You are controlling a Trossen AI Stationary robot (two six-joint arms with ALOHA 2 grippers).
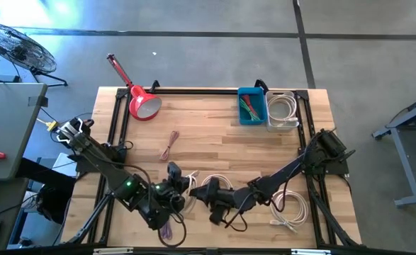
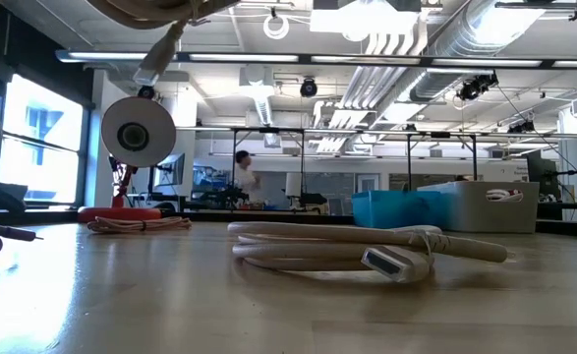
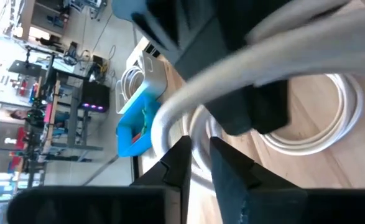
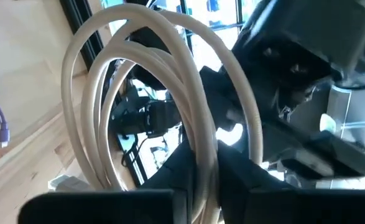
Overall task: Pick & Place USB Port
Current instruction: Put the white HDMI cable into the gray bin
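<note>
A coiled white USB cable point(image 1: 209, 183) is held up between my two grippers near the table's near edge. In the low view its loops point(image 2: 155, 12) show at the top, with a connector point(image 2: 154, 65) dangling. My left gripper point(image 1: 180, 183) comes from the left and my right gripper point(image 1: 215, 198) from the right. Both are shut on the coil. A second white cable point(image 1: 290, 210) lies flat on the table to the right, and shows up close in the low view point(image 2: 367, 251). My left gripper point(image 3: 198, 163) pinches a single pale strand point(image 3: 198, 140) of the coil in the narrow gap between its fingers. The loops point(image 3: 188, 93) arch away beyond them, lifted clear of the table. My right gripper point(image 4: 198, 171) pinches several strands of the coil point(image 4: 198, 140) between its two fingers. The loops point(image 4: 138, 56) stand out past the fingertips, clear of the wood.
A red lamp point(image 1: 142, 103) lies at the far left. A blue bin point(image 1: 252, 106) and a clear bin with white cables point(image 1: 283, 110) stand at the far edge. One purple cable point(image 1: 169, 144) lies mid-table and another point(image 1: 166, 231) lies at the near edge.
</note>
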